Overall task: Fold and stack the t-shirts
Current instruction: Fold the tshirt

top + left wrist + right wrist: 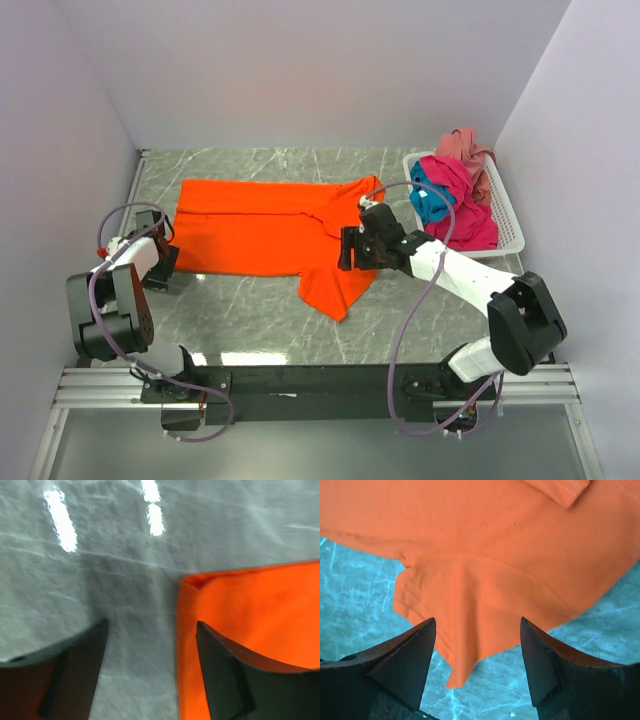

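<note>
Both stood released: your left end effector point(151, 630) straddled the hem edge of the orange t-shirt point(265, 225) on the bench point(260, 320), and your right end effector point(477, 630) hovered over its sleeve point(470, 595). You needed to drop straight, pinch the cloth deep between the fingers, then lift both together.

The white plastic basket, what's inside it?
In the white slatted basket: a crumpled magenta shirt, a teal blue shirt beside it, a dusty pink shirt behind. Anything beneath them is hidden.
</note>
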Motion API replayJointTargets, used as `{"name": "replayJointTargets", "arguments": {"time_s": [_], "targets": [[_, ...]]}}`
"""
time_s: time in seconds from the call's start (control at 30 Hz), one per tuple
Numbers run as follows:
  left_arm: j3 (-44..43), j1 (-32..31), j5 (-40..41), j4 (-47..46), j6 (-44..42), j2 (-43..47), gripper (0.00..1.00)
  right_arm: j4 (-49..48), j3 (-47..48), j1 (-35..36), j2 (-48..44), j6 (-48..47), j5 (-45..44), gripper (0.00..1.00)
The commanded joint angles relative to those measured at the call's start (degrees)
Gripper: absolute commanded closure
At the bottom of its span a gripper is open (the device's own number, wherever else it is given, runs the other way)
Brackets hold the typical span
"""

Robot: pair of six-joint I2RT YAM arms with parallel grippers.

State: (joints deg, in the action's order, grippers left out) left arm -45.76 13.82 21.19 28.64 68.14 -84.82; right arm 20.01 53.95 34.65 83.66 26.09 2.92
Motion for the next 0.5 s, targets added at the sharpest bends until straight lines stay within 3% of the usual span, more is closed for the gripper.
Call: {"name": "replayJointTargets", "arguments": {"time_s": [0.0, 0.2, 0.27, 0.3, 0.4, 0.47], "targets": [[-1.3, 0.3, 0.1, -3.5, -1.1, -3.1, 0.26, -2.1, -2.4, 0.5, -3.9, -0.5, 0.3, 0.26], [-2.8, 0.2, 1.0, -4.6, -2.1, -5.4, 0.33, -0.7, -5.6, 2.3, -5.7, -1.3, 1.1, 0.26], [-3.2, 0.3, 0.3, -5.2, -2.7, -6.2, 0.49, 0.4, -6.1, 3.8, -6.6, -2.0, 0.4, 0.26], [-3.5, 0.3, -0.1, -5.2, -2.7, -7.1, 0.65, 0.7, -6.5, 4.4, -7.3, -2.2, 0.5, 0.26], [-4.3, 0.3, -0.9, -5.2, -3.5, -8.3, 0.95, 2.0, -6.9, 7.7, -8.7, -4.2, 0.9, 0.29], [-4.8, 0.2, -0.4, -5.0, -4.2, -9.0, 0.99, 2.9, -7.1, 12.2, -8.9, -7.0, -0.5, 0.3]]}}
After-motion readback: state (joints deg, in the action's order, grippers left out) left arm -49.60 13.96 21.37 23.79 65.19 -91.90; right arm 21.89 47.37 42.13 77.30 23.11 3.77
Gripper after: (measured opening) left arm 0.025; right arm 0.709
